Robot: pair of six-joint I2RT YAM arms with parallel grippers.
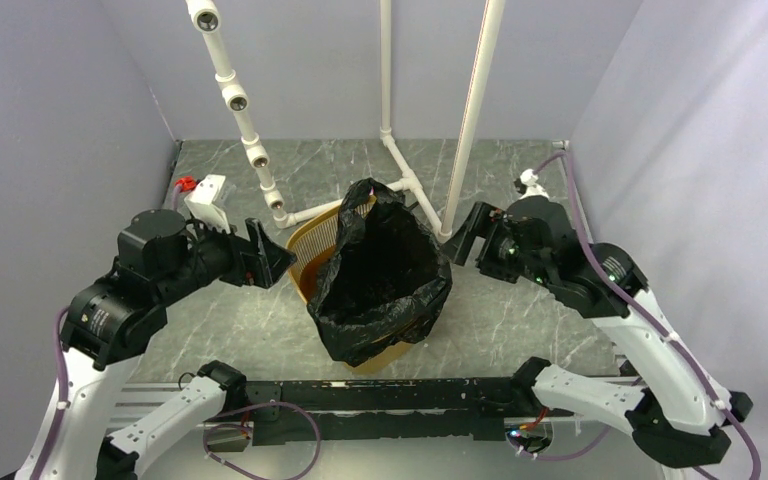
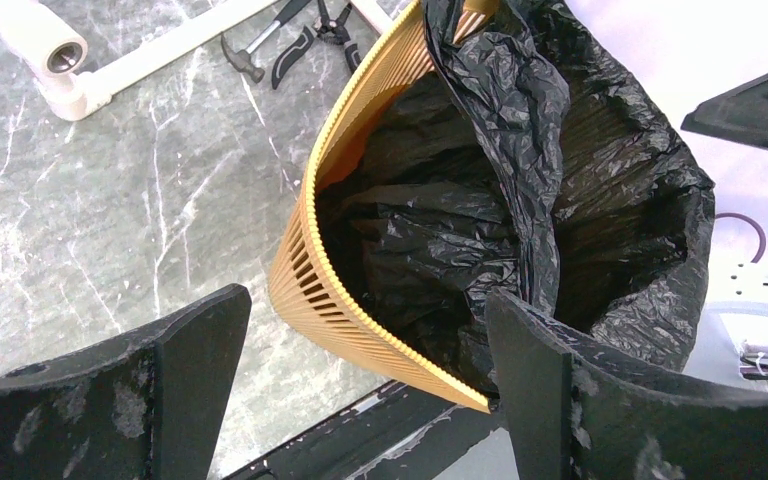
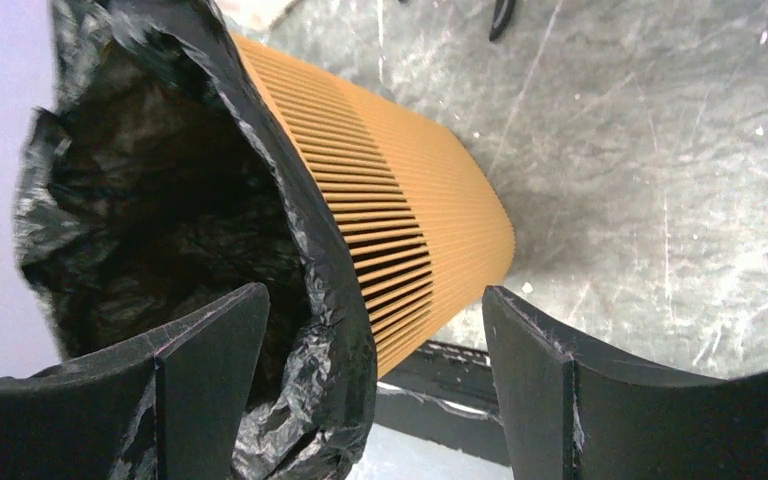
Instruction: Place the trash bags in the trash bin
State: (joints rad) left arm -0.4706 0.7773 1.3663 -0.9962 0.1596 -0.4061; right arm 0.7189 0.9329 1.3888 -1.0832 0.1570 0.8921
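So we've got the grey marbled tabletop [image 1: 230,335] with a white pipe frame [image 1: 471,110] standing at the back. Dead center sits the trash bin [image 1: 312,252], yellow-orange with slitted sides. The trash bag [image 1: 385,270] is down inside it, black and crinkly, with its mouth gaping. It's folded over the rim on the right and near sides, but the left side of the rim shows bare. The left hand [image 1: 275,255] hovers just beside that bare edge, fingers spread wide with nothing in them. The right hand [image 1: 462,240] is just off the bagged side – also spread, gripping nothing. Behind the bin we spot a hammer [image 2: 243,55] and pliers [image 2: 310,35].
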